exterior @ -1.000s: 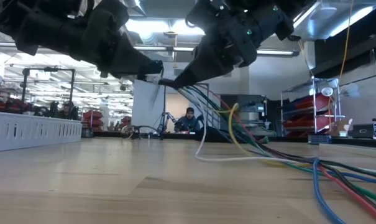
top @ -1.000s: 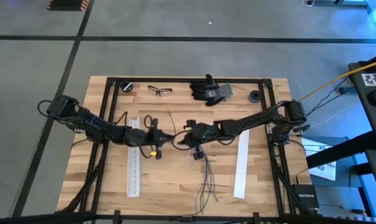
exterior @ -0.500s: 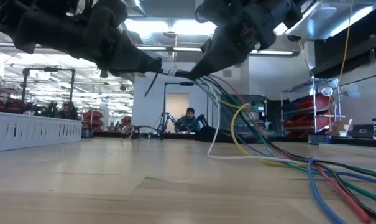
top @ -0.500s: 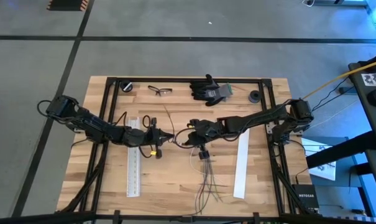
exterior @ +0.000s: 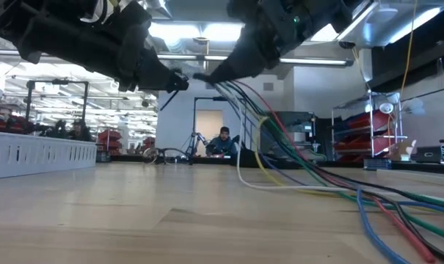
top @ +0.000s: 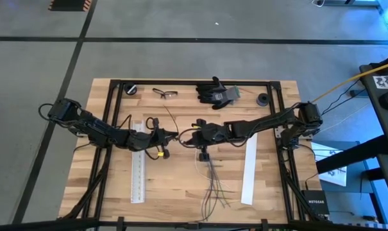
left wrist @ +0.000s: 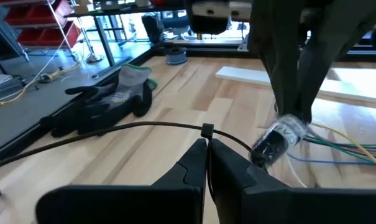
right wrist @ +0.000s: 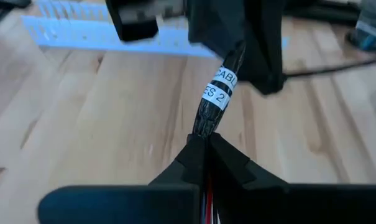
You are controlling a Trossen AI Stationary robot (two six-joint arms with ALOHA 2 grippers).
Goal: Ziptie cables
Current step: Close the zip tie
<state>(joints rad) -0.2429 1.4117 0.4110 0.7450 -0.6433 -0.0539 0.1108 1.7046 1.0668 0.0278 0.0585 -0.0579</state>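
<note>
The cables (top: 211,181) are thin, coloured wires joined in a black wrapped end with a white label (right wrist: 216,93). They fan down from my right gripper (top: 186,136) to the table (exterior: 332,192). A thin black zip tie (left wrist: 113,132) with a small head (left wrist: 206,130) arcs off my left gripper (top: 172,135) toward the far edge (top: 167,117). Both grippers are shut and meet tip to tip above the table's middle. In the left wrist view the cables' joined end (left wrist: 278,140) sits just beside the tie. My left gripper pinches the zip tie between its fingertips (left wrist: 197,155), just below the tie's head. The fingers lie across the strap, which is lifted clear and bows out to both sides. My right gripper pinches the cables just behind their labelled, wrapped end (right wrist: 206,127). The fingers run along the bundle. The joined end sticks out past the fingertips, lifted clear, and the loose wires hang down with their far lengths on the table.
A perforated white strip (top: 138,165) lies under the left arm and a plain white strip (top: 248,170) under the right arm. Black gloves (top: 217,94), safety glasses (top: 165,94) and two small black round parts (top: 262,99) lie along the far edge. A person (exterior: 223,141) sits far behind.
My right gripper has risen a little; both grippers have stayed tip to tip and drifted a little toward the far edge. The cables' joined end has gone up with the right gripper, so more of the wires hangs off the table while their far ends stay lying there.
</note>
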